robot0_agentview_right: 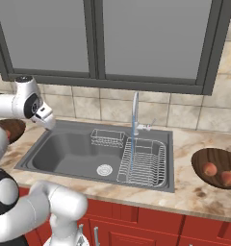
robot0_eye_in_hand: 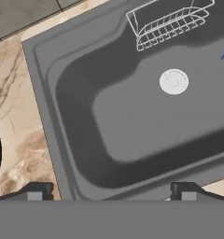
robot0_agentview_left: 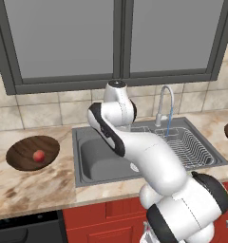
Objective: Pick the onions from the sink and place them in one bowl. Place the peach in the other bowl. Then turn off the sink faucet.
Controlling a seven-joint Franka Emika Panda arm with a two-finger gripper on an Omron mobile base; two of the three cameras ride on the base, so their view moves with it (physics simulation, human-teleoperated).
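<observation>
Hovering with spread, empty fingers [robot0_eye_in_hand: 39, 190] over the sink [robot0_eye_in_hand: 132, 116], the gripper [robot0_eye_in_hand: 111, 191] should swing right to the sink faucet [robot0_agentview_right: 135, 113], at the basin's back edge, and nudge its lever squarely.

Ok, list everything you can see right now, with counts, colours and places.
Grey steel sink basin: one, set in the marble counter, white drain in its floor.
Wire racks: two, white, at the sink's right and back.
Chrome gooseneck faucet: one, behind the sink, blue stream running.
Dark brown wooden bowl: one, left of the sink, holding one orange-red peach.
Second dark wooden bowl: one, right of the sink, holding two reddish-orange onions.
Window: grey, above.
Cabinets: red, below.
Gripper: dark jaws spread, over the sink's left edge.
</observation>
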